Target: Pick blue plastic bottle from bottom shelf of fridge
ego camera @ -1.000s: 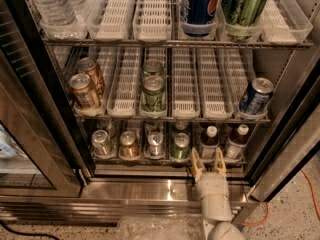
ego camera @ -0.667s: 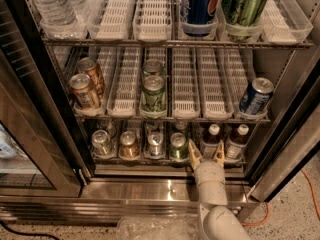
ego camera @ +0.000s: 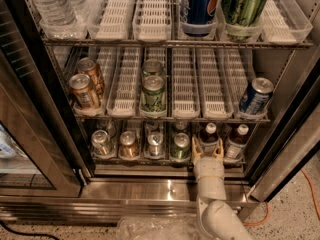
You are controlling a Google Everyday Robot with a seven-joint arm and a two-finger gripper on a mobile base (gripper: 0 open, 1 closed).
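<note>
the gripper (ego camera: 207, 152) has pushed further in; its fingers (ego camera: 196, 153) now flank the blue plastic bottle (ego camera: 208, 137).

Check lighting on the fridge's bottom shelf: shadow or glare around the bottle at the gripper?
Camera view: the bottom shelf lies in shadow, darker than the racks above; the bottle has a white cap that stands out, open gripper at its base; glare streaks the steel sill below.

Shop or canteen corner: steel glass-door fridge (ego camera: 170, 190), lane racks (ego camera: 185, 84) of cans (ego camera: 152, 91), speckled floor (ego camera: 295, 214). Gripper (ego camera: 208, 151) at bottom shelf (ego camera: 135, 160), fingers apart.
</note>
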